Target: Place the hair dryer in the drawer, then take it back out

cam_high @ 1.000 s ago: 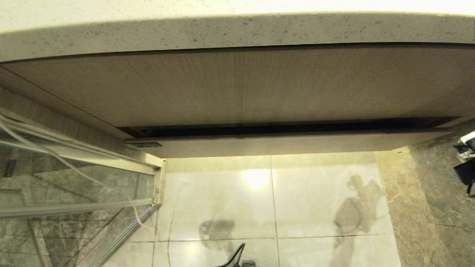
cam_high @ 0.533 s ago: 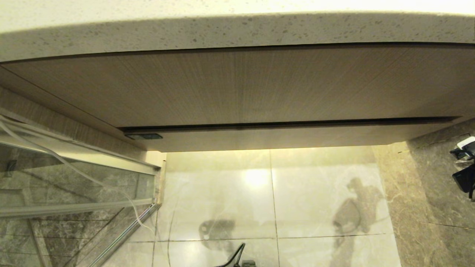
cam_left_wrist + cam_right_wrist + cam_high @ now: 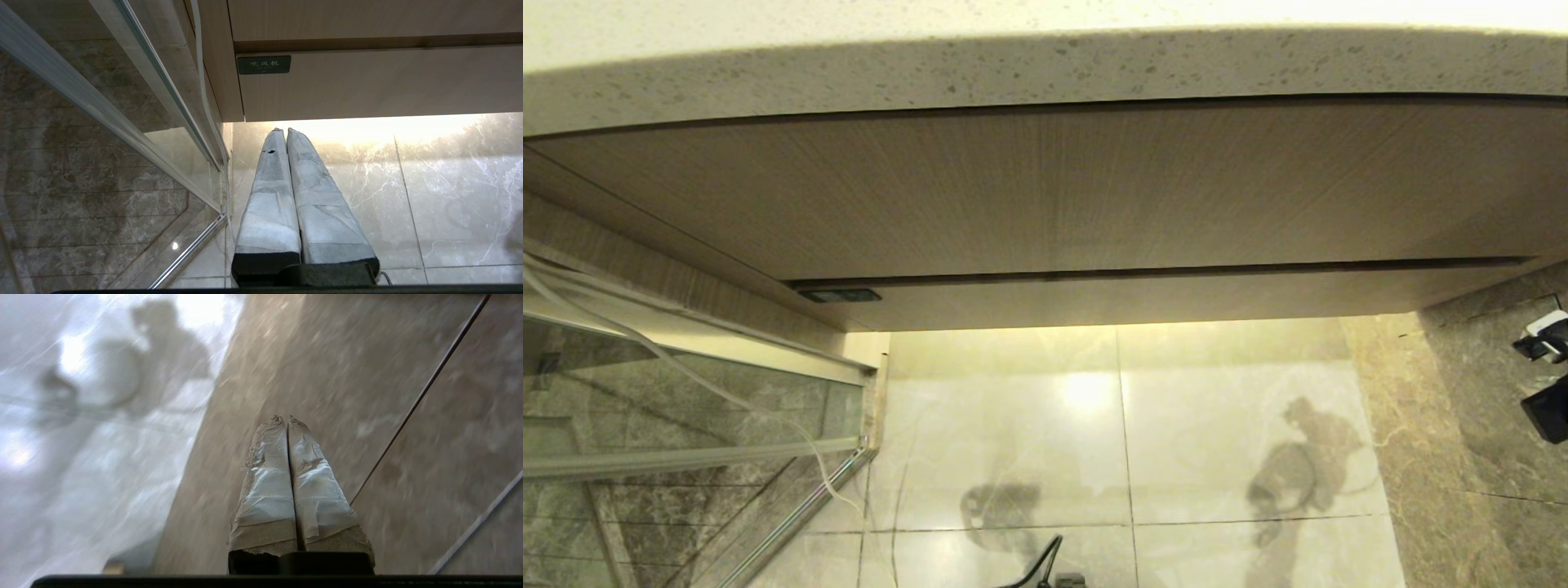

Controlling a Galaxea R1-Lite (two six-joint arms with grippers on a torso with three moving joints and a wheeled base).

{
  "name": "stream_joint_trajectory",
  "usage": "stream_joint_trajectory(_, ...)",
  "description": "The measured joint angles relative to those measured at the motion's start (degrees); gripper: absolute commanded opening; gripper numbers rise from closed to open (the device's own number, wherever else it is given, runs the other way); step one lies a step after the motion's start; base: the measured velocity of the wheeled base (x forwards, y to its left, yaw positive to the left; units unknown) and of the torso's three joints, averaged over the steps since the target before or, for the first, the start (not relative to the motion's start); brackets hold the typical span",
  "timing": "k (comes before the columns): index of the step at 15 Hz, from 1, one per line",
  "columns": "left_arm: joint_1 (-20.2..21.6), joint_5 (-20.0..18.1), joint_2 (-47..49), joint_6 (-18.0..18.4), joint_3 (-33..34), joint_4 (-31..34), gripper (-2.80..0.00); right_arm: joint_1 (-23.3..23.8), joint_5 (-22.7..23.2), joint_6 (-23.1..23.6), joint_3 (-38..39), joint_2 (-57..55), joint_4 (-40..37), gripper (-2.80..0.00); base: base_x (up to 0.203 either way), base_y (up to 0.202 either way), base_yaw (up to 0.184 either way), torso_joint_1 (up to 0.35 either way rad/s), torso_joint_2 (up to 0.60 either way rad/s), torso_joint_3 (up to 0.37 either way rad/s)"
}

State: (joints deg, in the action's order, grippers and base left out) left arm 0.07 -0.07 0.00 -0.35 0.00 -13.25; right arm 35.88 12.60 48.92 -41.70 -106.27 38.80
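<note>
A: Where is the drawer (image 3: 1152, 298)?

B: It sits just under the tall wood panel (image 3: 1045, 192), which hangs below the speckled stone counter (image 3: 1045, 69). Only a thin dark line shows between the drawer's narrow front and the panel, so it looks pushed in.

A: Any mark on the drawer?

B: A small dark label (image 3: 264, 64) sits at the front's end nearest the glass partition (image 3: 686, 408). The left wrist view shows it with pale lettering.

A: And the hair dryer?

B: No view shows it. With the drawer front shut I cannot tell where it lies.

A: What about the left claw (image 3: 282, 131)?

C: It hangs below the drawer's labelled end, over pale marble floor (image 3: 1111, 441), beside the glass partition. Its two wrapped fingers (image 3: 269, 192) press together and grip nothing.

A: The right claw (image 3: 284, 417)?

B: Also clenched and empty, wrapped tips touching. In its wrist view it points at brown stone floor (image 3: 327, 375), with the pale tile alongside. From the head view only a dark piece of the right arm (image 3: 1547, 408) shows, well off the drawer's far end from the label, over the brown floor.

A: Anything else near the drawer?

B: A thin white cable (image 3: 686, 371) trails across the glass partition, and grey shadows lie on the pale tiles below the drawer.
</note>
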Motion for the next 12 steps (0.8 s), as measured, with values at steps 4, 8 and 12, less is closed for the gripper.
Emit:
stream_joint_trajectory(4,0.00,-0.03,0.00,-0.02,0.00,-0.06,-2.80,-1.71,-1.32,-0.66,4.59,13.21,-12.93,-2.80,0.000,0.000,0.000,0.000,0.00,0.000)
stream_joint_trajectory(8,0.00,0.00,0.00,0.00,0.00,-0.05,-2.80,-4.99,-1.11,-3.76,8.05,33.08,-30.91,-2.80,0.000,0.000,0.000,0.000,0.00,0.000)
stream_joint_trajectory(12,0.00,-0.02,0.00,0.00,0.00,-0.03,-2.80,-13.95,-0.57,-9.78,6.83,56.58,-58.42,-2.80,0.000,0.000,0.000,0.000,0.00,0.000)
